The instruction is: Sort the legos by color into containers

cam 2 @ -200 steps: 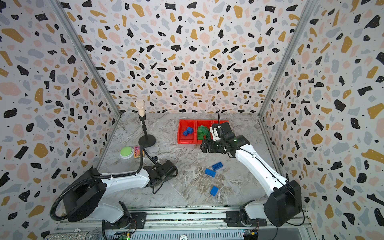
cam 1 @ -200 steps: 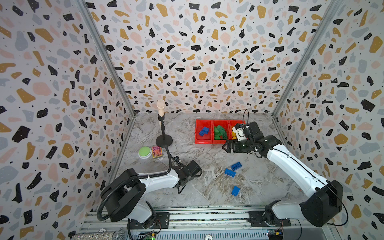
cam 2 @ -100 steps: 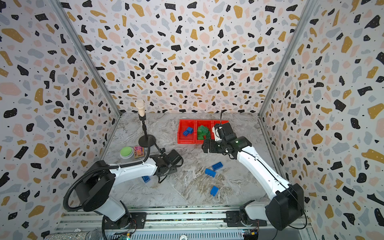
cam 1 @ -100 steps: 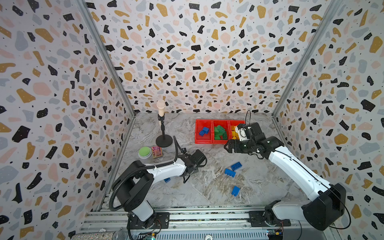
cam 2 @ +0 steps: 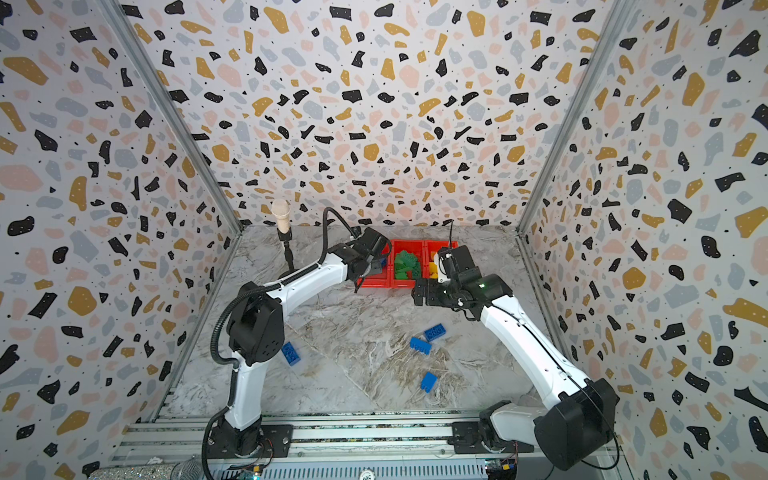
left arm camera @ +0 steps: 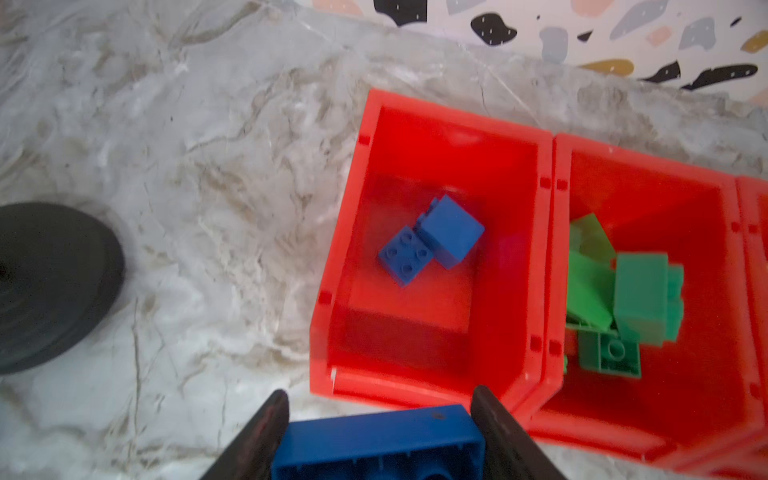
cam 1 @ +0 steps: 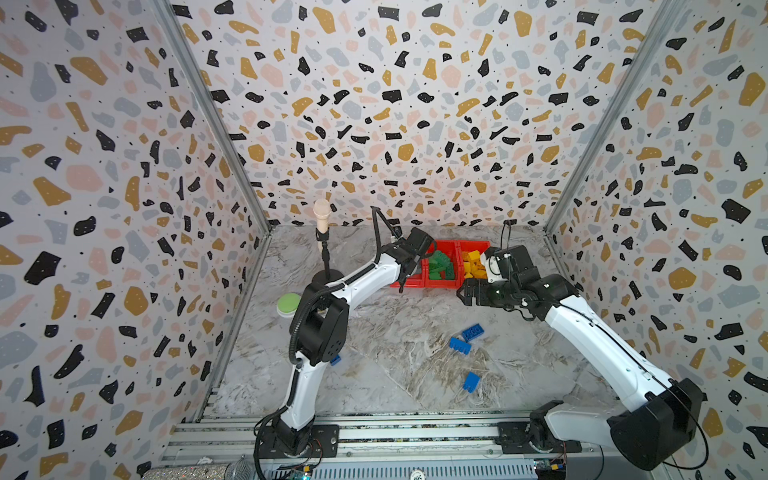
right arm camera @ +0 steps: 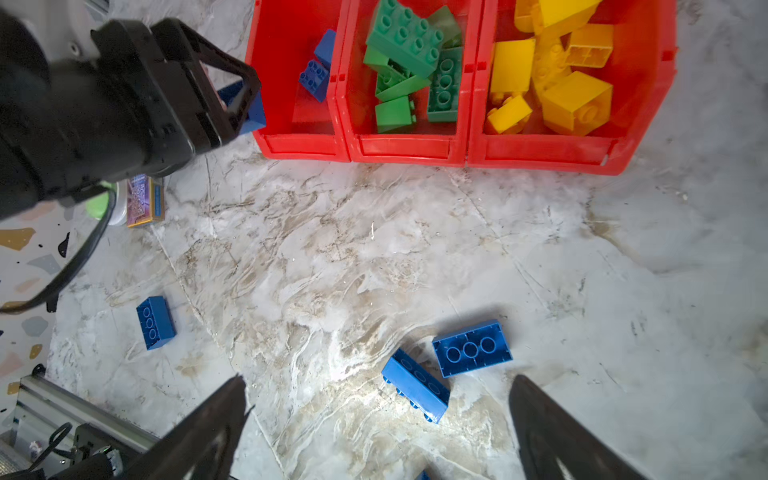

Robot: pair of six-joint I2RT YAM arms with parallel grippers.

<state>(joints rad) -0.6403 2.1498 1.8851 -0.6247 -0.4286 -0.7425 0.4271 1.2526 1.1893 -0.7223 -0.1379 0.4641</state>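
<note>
We are mid-delivery. The left claw (left arm camera: 380, 409) pinches a long blue studded plastic brick (left arm camera: 376, 444) by its sides. It hangs just short of the leftmost bright red plastic bin (left arm camera: 415, 390), one of three joined in a row, at that bin's near outer corner. Two small blue bricks (left arm camera: 451, 232) already lie inside it. The middle bin (right arm camera: 405, 147) holds green bricks (right arm camera: 409, 45) and the far-right bin (right arm camera: 540, 151) holds yellow bricks (right arm camera: 575, 102).

As we judge it, the next move calls for carrying the brick over the rim until it sits above the opening, then spreading the claw. Letting go too soon would drop it outside the wall, on the marbled grey desk (cam 1: 395, 320).

The right claw (right arm camera: 378, 384) is spread wide and empty, hovering in front of the bins above two loose blue bricks (right arm camera: 471, 348). A third loose brick (cam 1: 471, 381) and a fourth loose brick (cam 2: 291, 354) lie nearer the arms' bases. Only blue seems left to sort.

Half a second earlier the left arm was low over the left-middle of the desk. Since then it has risen and swung across to the bins, while the right arm has hardly moved.
</note>
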